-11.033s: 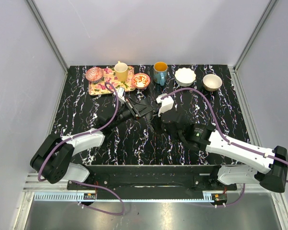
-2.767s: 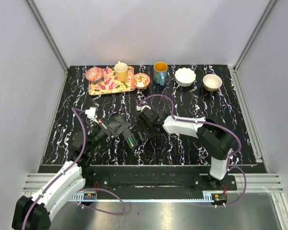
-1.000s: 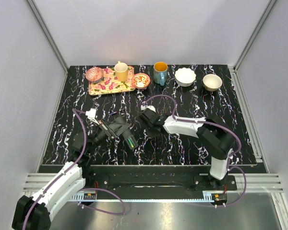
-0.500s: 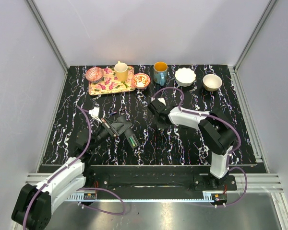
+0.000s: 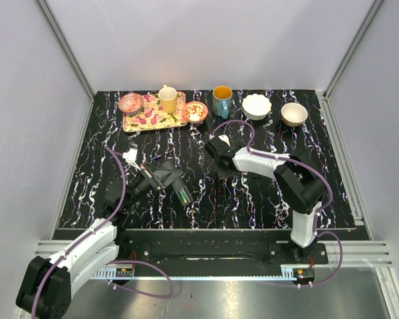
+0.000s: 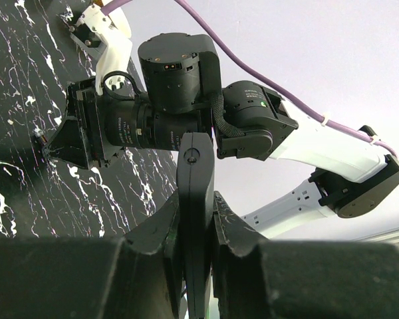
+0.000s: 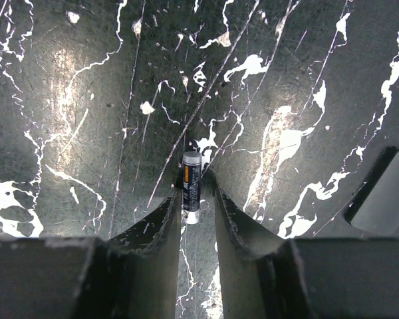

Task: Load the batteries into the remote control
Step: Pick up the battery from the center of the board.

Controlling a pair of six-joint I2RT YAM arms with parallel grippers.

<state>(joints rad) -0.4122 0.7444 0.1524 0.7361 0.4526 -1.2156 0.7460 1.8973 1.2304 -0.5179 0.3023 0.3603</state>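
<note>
My left gripper [image 5: 171,183] is shut on the remote control [image 5: 182,195], a slim black bar held tilted above the table's middle left, with a green patch at its lower end. In the left wrist view the remote control [image 6: 195,166] stands edge-on, pinched between both fingers of the left gripper [image 6: 196,201]. My right gripper [image 5: 219,158] points down at the table to the right of the remote. Its jaws stand slightly apart around one battery [image 7: 191,186], a small dark cylinder with an orange stripe and silver ends lying on the marble. The battery rests against the left finger of the right gripper [image 7: 197,191].
Along the back edge stand a floral tray [image 5: 141,120] with a pink bowl and yellow cup, a small red bowl [image 5: 195,111], a teal mug [image 5: 221,101] and two white bowls [image 5: 257,106]. A flat dark piece [image 7: 384,194] lies right of the right gripper.
The right gripper has moved down to the table, and its jaws have parted. The left gripper still holds the remote but has moved to the left and toward the front.
</note>
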